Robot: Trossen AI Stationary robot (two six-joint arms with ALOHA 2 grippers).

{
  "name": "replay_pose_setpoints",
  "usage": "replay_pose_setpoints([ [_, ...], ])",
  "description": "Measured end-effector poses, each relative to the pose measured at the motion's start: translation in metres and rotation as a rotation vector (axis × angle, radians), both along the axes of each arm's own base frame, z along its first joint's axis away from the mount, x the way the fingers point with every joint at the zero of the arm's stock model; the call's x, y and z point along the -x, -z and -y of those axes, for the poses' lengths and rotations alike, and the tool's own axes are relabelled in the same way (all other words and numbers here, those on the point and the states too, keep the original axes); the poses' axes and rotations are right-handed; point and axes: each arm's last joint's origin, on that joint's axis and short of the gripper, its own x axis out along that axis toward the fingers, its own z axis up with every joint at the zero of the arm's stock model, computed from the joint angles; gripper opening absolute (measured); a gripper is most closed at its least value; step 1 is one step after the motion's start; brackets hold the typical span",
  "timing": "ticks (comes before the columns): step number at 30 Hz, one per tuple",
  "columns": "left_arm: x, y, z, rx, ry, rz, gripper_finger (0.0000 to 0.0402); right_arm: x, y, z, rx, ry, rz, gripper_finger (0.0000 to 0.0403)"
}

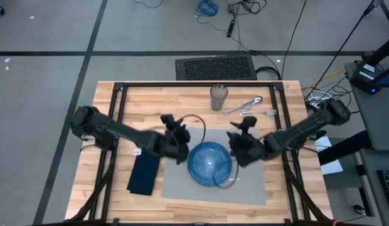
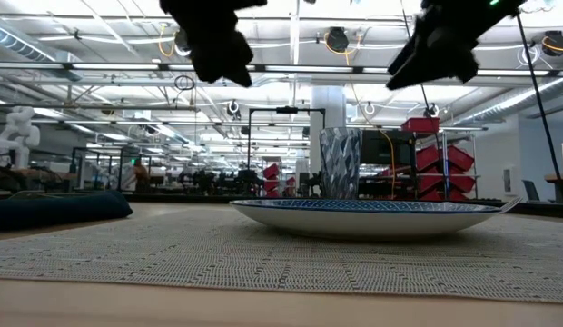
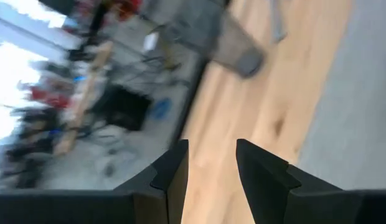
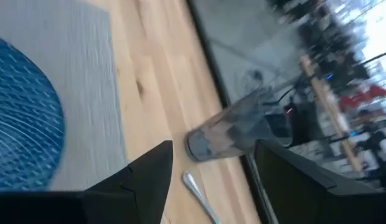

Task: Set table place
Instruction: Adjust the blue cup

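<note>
Fingers of the right gripper (image 4: 211,177) stand wide apart and hold nothing, hovering above the right edge of the blue plate (image 1: 209,163). Fingers of the left gripper (image 3: 211,168) stand narrowly apart, also empty, above the plate's left edge. The plate already rests on the grey placemat (image 1: 251,188), which lies on the counter (image 1: 150,100) directly beneath both pairs of fingers. Beyond the right fingers, toward the far edge, stand the glass (image 1: 219,97) and the cutlery (image 1: 250,107), whose long axes run roughly crosswise. The right arm appears the nearer to these pieces. The navy napkin (image 1: 144,174) lies just beside the placemat, on the near side and outward of the left fingers.
</note>
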Motion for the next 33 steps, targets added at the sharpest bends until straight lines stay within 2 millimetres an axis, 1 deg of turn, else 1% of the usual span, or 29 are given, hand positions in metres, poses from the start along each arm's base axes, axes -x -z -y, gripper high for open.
replay_pose_setpoints([
  [2, 0.0, -0.004, -0.016, 0.078, 0.085, 0.053, 0.0121, -0.005, -0.002, 0.015, -0.052, -0.009, -0.045, 0.0215],
  [5, 0.007, -0.014, -0.04, 0.152, 0.217, 0.162, 0.0121, -0.009, -0.006, 0.033, -0.089, -0.03, -0.08, 0.0215],
  [9, 0.021, -0.023, -0.078, 0.199, 0.283, 0.275, 0.0121, -0.013, -0.015, 0.051, -0.088, -0.058, -0.081, 0.0215],
  [13, 0.03, -0.018, -0.114, 0.294, 0.346, 0.275, 0.0121, -0.012, -0.026, 0.071, -0.17, -0.154, -0.066, 0.0215],
  [17, 0.041, -0.009, -0.145, 0.374, 0.308, 0.209, 0.0121, -0.006, -0.034, 0.093, -0.203, -0.181, -0.062, 0.0215],
  [21, 0.052, 0.0, -0.165, 0.438, 0.305, 0.13, 0.0121, 0.0, -0.038, 0.114, -0.218, -0.192, -0.07, 0.0215],
  [25, 0.062, 0.003, -0.182, 0.465, 0.29, 0.091, 0.0121, 0.006, -0.039, 0.139, -0.241, -0.197, -0.083, 0.0215],
  [30, 0.073, 0.005, -0.199, 0.494, 0.273, 0.077, 0.0121, 0.016, -0.038, 0.171, -0.256, -0.167, -0.095, 0.0215],
  [33, 0.078, 0.006, -0.207, 0.51, 0.261, 0.082, 0.0121, 0.023, -0.044, 0.185, -0.29, -0.144, -0.101, 0.0215],
])
